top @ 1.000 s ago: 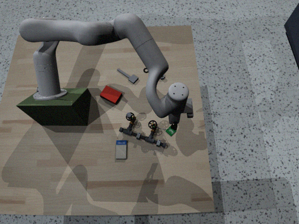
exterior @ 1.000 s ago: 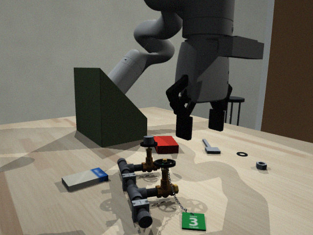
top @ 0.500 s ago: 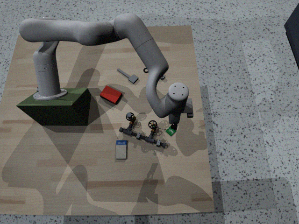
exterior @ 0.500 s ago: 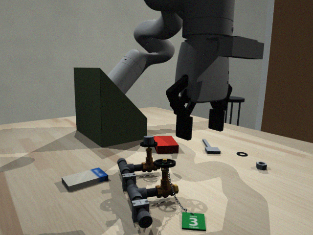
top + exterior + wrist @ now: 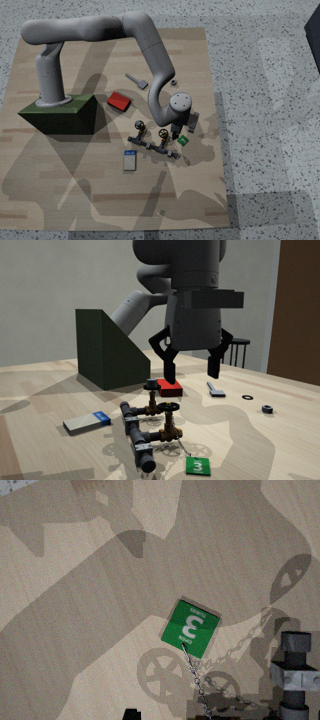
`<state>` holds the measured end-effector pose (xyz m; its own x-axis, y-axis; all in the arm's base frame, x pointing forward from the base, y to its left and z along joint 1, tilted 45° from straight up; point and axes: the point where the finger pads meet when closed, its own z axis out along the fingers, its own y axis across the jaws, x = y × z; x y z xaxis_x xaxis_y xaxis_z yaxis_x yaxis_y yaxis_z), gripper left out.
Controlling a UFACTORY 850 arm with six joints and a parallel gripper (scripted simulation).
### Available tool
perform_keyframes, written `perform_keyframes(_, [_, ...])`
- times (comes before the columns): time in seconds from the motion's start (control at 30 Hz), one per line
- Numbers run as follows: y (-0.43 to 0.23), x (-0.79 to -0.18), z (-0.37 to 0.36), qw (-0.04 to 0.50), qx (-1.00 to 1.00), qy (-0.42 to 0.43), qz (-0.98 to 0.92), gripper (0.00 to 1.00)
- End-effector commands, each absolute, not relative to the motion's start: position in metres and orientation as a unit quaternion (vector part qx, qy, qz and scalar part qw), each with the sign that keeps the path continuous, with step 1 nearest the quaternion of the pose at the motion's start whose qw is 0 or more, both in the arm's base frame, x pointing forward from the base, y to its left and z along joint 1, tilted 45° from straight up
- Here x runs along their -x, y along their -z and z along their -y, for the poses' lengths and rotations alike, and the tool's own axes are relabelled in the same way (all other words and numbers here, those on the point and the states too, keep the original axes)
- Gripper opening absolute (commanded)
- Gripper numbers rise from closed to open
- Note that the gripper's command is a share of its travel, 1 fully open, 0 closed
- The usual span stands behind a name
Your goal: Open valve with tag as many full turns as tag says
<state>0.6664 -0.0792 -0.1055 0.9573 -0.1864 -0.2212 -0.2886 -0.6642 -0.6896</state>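
Note:
A grey pipe (image 5: 152,147) on the table carries two brass valves with black handwheels. The right valve (image 5: 163,137), nearer in the exterior view (image 5: 168,406), has a chain running to a green tag (image 5: 198,466) that reads 3. The tag lies flat on the table and also shows in the top view (image 5: 183,140) and in the wrist view (image 5: 191,628). The other valve (image 5: 142,127) stands at the pipe's far end (image 5: 152,386). My gripper (image 5: 191,374) is open and empty. It hangs above the table, above and beside the tagged valve.
A red block (image 5: 118,101), a grey hammer-like tool (image 5: 136,81) and a nut (image 5: 173,82) lie behind the valves. A washer (image 5: 247,398) lies near the nut. A grey card with a blue end (image 5: 129,160) lies in front of the pipe. The arm's green base block (image 5: 59,113) stands at the left.

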Motion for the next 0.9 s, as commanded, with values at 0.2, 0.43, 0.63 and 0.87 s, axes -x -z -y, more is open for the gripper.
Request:
perform_keyframes(0.2, [0.123, -0.586, 0.053, 0.361, 0.824, -0.158, -0.407, 1.00])
perform_keyframes(0.43, [0.124, -0.583, 0.052, 0.327, 0.744, -0.191, -0.551, 1.00])
perform_keyframes(0.63, [0.124, -0.583, 0.052, 0.302, 0.698, -0.200, -0.617, 1.00])
perform_keyframes(0.87, [0.124, -0.583, 0.052, 0.302, 0.698, -0.200, -0.617, 1.00])
